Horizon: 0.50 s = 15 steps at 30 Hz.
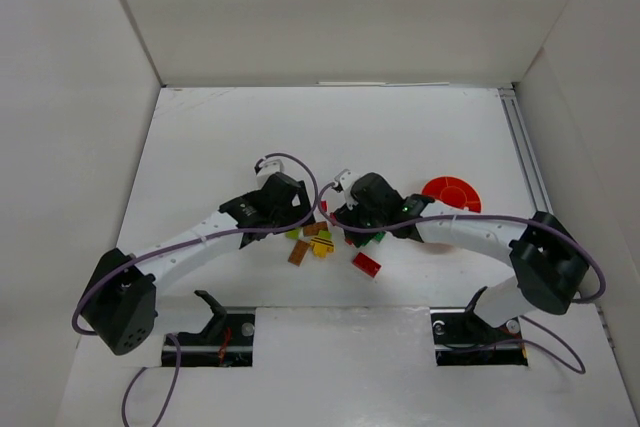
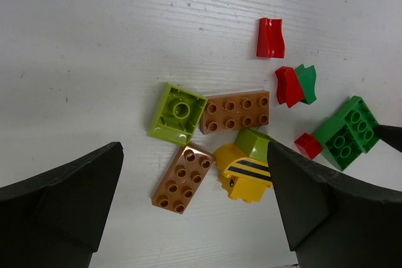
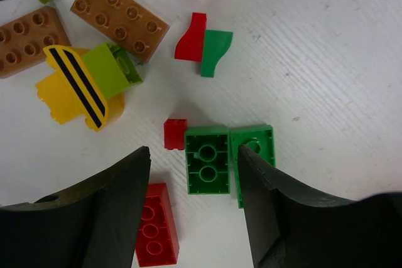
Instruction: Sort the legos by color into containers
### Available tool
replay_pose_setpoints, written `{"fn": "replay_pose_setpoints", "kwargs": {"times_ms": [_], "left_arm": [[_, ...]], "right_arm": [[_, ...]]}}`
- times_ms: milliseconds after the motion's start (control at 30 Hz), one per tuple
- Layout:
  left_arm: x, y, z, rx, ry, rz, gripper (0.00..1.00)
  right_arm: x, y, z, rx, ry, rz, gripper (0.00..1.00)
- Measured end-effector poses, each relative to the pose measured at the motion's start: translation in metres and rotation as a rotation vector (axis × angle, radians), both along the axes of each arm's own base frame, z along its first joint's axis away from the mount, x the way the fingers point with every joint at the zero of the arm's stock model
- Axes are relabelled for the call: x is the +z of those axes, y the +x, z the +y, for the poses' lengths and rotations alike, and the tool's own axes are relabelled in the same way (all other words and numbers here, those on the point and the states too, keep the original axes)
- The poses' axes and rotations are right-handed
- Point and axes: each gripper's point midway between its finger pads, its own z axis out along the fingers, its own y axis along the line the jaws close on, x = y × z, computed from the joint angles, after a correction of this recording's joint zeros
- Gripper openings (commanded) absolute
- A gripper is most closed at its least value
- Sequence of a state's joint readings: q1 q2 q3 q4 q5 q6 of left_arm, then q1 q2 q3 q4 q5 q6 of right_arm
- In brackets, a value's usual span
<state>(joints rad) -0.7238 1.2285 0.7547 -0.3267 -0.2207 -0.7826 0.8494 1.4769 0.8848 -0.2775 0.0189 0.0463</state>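
Both arms hung over the legos (image 1: 320,242) mid-frame: left gripper (image 2: 195,155) spread wide above brown bricks (image 2: 235,111), right gripper (image 3: 195,155) half-spread astride a green brick (image 3: 207,158), probably bound for the bowl (image 1: 462,187) further right.

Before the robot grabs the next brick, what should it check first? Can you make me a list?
1. Right hand open: ok, its fingers stand apart.
2. Green brick between the fingers: ok, it lies in the gap.
3. Neighbours out of the way: not ok. A second green brick lies partly under one finger, and a small red brick sits against the other side.
4. Left hand clear of the grab: cannot tell. It is open above the brown bricks, close by.
5. Bowl ready for green: cannot tell. It is too small to see which part is free.
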Motion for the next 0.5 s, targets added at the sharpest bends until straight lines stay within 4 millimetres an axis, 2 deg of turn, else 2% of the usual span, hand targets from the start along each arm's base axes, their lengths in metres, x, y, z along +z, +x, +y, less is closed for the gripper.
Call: {"fn": "replay_pose_setpoints", "kwargs": {"times_ms": [133,500], "left_arm": [[-0.001,-0.001,0.000,-0.001,0.001,0.002,0.97],[0.001,-0.003,0.002,-0.002,-0.006,-0.004,0.97]], "right_arm": [[-0.012,-0.007,-0.003,-0.015,-0.041,0.024,0.62],[-0.037,-0.016,-0.028,-0.103,-0.148,0.073,0.56]]}}
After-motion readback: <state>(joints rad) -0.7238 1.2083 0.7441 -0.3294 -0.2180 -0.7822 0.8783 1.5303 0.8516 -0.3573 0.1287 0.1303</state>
